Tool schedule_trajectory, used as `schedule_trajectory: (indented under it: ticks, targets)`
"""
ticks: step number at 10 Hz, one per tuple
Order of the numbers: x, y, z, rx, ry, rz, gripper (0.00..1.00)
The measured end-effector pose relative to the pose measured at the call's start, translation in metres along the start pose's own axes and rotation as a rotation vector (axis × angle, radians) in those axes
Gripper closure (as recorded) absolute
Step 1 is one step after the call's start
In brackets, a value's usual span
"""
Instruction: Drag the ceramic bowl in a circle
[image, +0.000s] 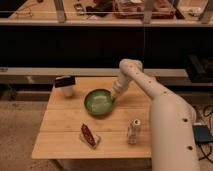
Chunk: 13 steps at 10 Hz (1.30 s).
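Near the middle of the wooden table (60, 132) sits the ceramic bowl (98, 103), with the gripper (115, 94) down at its rim on the arm's side; whether it has hold I cannot tell. Mid-drag, I'd judge: next, sweep the bowl round without tipping it.

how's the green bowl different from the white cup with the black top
The ceramic bowl is wide, shallow and glossy green; the cup is narrower, taller and white with a black top. The bowl sits near the table's middle; the cup stands by its far left corner. The gripper is at the bowl's right rim; nothing touches the cup. Both rest upright on the table.
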Motion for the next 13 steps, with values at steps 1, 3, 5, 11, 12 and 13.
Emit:
schedule_trajectory:
  ticks: [1,3,5,11,12,13]
  targets:
    - [-0.006,0.032,-0.011,-0.037,0.002,0.052,1.00]
    - [-0.023,0.078,-0.035,-0.097,0.007,0.110,1.00]
    - [-0.049,0.108,-0.063,-0.167,0.003,0.119,1.00]
    - [-0.112,0.034,-0.044,-0.088,-0.092,-0.041,1.00]
    - [-0.112,0.010,-0.027,-0.060,-0.106,-0.071,1.00]
    - [-0.108,-0.003,-0.015,-0.049,-0.109,-0.092,1.00]
